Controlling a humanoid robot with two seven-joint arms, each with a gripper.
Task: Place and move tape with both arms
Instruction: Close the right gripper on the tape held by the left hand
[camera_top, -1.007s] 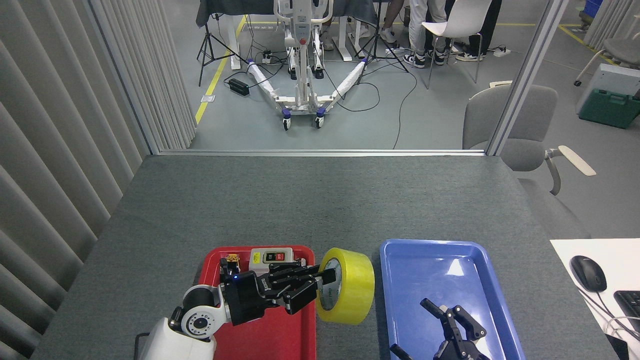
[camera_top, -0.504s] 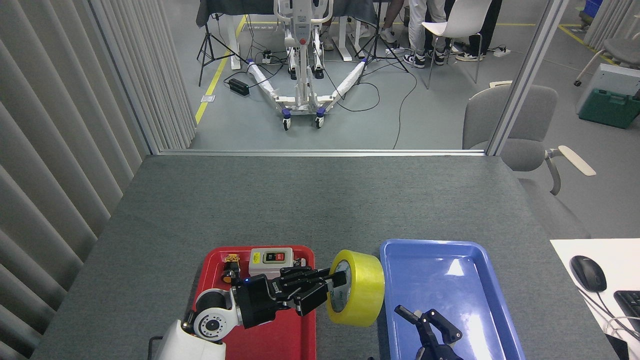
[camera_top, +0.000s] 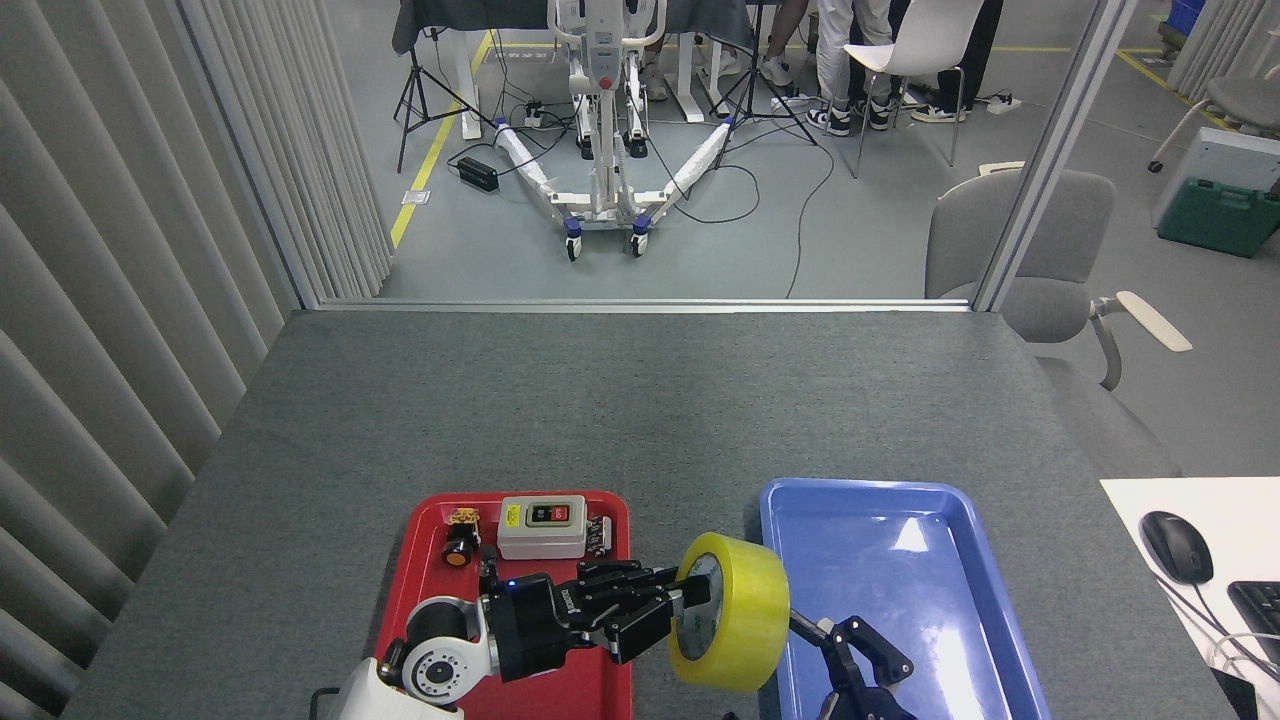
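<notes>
Left pincer (camera_top: 690, 605) clamped on the tape (camera_top: 735, 612), 1 finger inside the white core and the other against the outer yellow face. Black links with white lettering, small blue light near the back, white round wrist joint (camera_top: 435, 655) behind, over the red tray (camera_top: 415, 560). Tape held on edge, core opening turned toward the left, lifted over the gap between the 2 trays and overlapping the left rim of the blue tray (camera_top: 900, 497).

Right pincer (camera_top: 850, 665) low at the bottom edge, over the near left part of the blue tray, just beside the tape on its right. Fingers spread apart, nothing between them. Not possible to tell if touching the tape.

In the far part of the red tray: a grey switch box (camera_top: 541, 525) with black and red buttons, a small black and orange part (camera_top: 460, 535) left of it, a small metal part (camera_top: 598, 533) right of it.

Both trays side by side on the grey felt tabletop (camera_top: 620, 400). At the right edge a white sheet with a black mouse (camera_top: 1176, 545) and a corner of a keyboard (camera_top: 1258, 605).

Beyond the tabletop: grey floor with cables, a white wheeled stand (camera_top: 600, 130), a grey chair (camera_top: 1040, 260), legs of people (camera_top: 835, 60) near a white chair (camera_top: 905, 45), vertical blinds (camera_top: 150, 200) at left
</notes>
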